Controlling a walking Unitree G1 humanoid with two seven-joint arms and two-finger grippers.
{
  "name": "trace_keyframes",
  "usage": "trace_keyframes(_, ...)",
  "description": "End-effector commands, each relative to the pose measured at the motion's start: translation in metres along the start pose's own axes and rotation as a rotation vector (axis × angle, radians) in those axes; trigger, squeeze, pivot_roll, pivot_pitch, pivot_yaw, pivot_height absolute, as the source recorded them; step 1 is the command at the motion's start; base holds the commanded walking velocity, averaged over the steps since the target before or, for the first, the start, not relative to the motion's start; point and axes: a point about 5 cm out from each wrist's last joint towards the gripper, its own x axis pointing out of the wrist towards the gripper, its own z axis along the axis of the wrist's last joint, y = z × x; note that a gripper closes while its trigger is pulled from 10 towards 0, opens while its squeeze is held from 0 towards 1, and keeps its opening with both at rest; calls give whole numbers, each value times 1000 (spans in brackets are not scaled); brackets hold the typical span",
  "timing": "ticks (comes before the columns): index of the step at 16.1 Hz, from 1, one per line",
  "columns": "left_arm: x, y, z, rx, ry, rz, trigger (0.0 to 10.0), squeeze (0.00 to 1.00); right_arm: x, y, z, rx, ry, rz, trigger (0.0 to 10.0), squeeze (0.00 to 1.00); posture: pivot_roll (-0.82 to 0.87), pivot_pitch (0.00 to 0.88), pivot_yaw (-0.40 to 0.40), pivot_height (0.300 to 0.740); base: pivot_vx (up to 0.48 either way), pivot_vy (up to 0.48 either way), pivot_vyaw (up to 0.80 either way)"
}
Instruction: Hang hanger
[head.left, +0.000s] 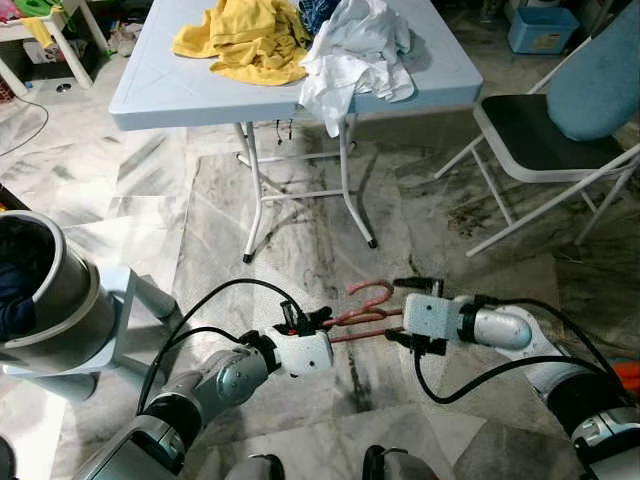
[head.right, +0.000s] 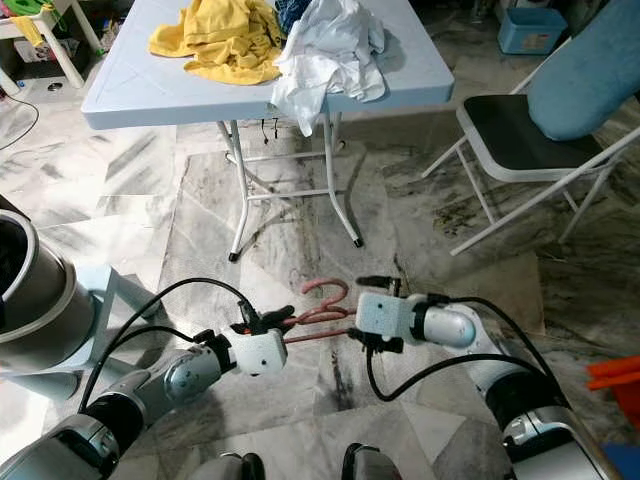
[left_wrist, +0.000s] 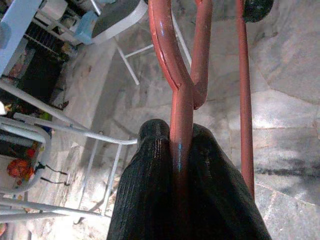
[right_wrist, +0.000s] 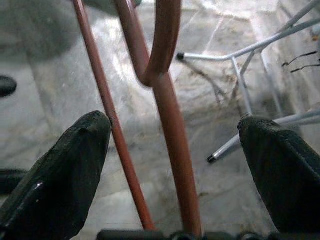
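Observation:
A reddish-brown hanger (head.left: 368, 312) hangs low over the marble floor between my two arms, its hook (head.left: 372, 291) pointing toward the table. My left gripper (head.left: 322, 320) is shut on it. In the left wrist view the black fingers (left_wrist: 150, 190) clamp one shoulder of the hanger, to the side of the hook. My right gripper (head.left: 398, 312) is open at the hanger's other side. In the right wrist view its two fingers (right_wrist: 65, 170) stand wide apart with the hanger's rods (right_wrist: 170, 115) running between them, untouched.
A light blue folding table (head.left: 180, 90) stands ahead with a yellow cloth (head.left: 245, 40) and a white cloth (head.left: 355, 50) on it. A folding chair (head.left: 530, 140) is at the right. A grey cylindrical bin (head.left: 50, 300) stands at the left. Marble floor lies between.

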Motion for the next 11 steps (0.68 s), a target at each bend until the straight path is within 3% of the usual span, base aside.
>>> trace_keyframes(1,-1,-1,0,19,-8,-17,10000,0,-1,0,-4,-20,32,6,0,0,-51,182,29,740,0,0,0)
trace_keyframes(2,-1,-2,-1,21,-1,-18,10000,0,-1,0,-6,-6,45,-8,0,0,-50,182,27,740,0,0,0)
trace_keyframes(3,-1,-3,-3,11,26,-1,10000,0,0,-2,-6,33,40,-52,10000,0,-49,182,24,740,0,0,0)
trace_keyframes(7,-8,0,-17,-88,139,139,10000,0,-6,-1,0,273,-122,-239,10000,0,-46,182,20,740,0,0,0)
trace_keyframes(8,-12,0,-25,-108,202,182,10000,0,-10,2,0,302,-149,-272,10000,0,-55,184,24,740,0,0,0)
trace_keyframes(11,-18,4,-33,-154,263,252,10000,0,-18,-4,-2,373,-180,-404,10000,0,-72,184,33,740,0,0,0)
